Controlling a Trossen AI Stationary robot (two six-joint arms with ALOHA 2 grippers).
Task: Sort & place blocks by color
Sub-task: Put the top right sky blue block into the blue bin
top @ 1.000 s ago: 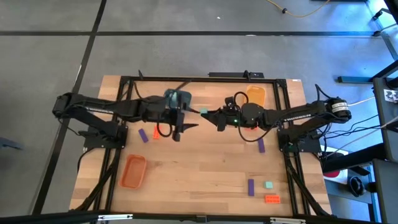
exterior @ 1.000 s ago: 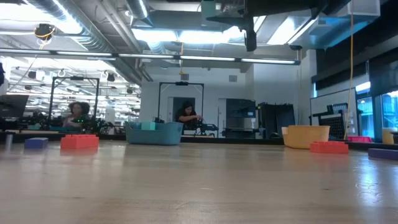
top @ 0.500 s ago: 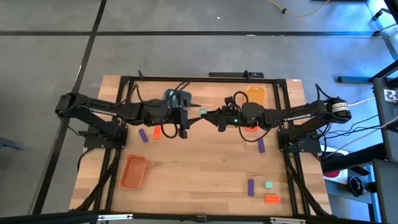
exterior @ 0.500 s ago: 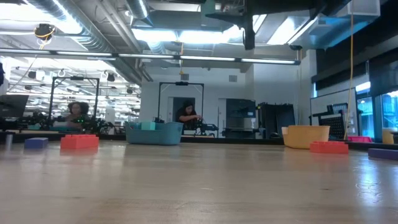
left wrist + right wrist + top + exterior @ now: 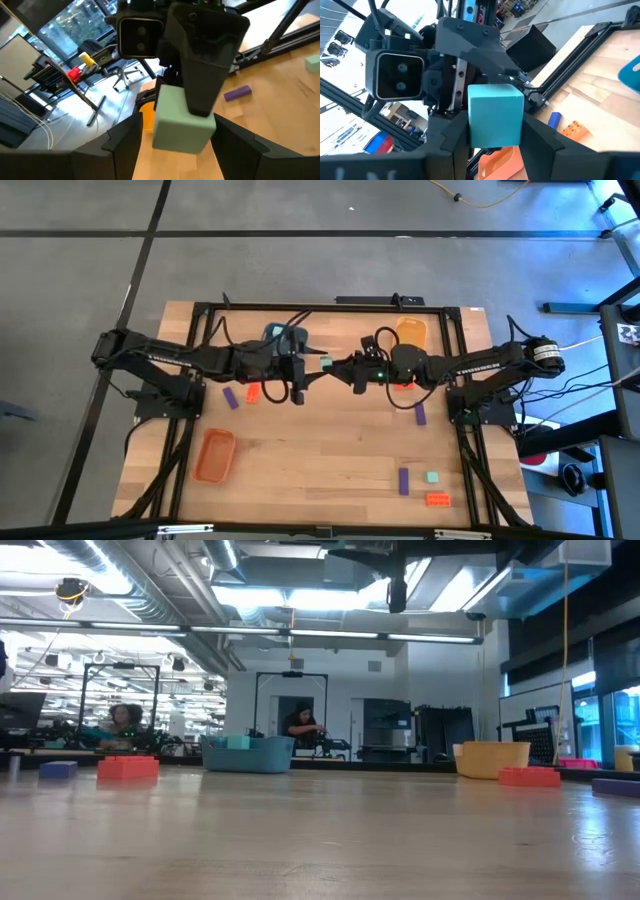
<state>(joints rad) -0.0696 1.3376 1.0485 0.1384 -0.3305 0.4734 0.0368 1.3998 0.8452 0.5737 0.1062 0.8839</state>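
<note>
Meeting at upper centre of the high view, the right gripper (image 5: pixel 340 364) holds the teal block (image 5: pixel 326 362); the left gripper's (image 5: pixel 308 370) spread fingers flank it. Handover seems underway; left must clamp next.

Grey floor (image 5: pixel 300 205), bright ceiling lights (image 5: pixel 300 600), windows (image 5: pixel 600 710).

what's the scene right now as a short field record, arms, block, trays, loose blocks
stage: handover in mid-air between the arms
teal block: between both grippers, above the table
right gripper: shut on the teal block
left gripper: open around the teal block
trays: blue tray, yellow tray, orange tray
loose blocks: purple, orange-red and teal ones on the table
</note>
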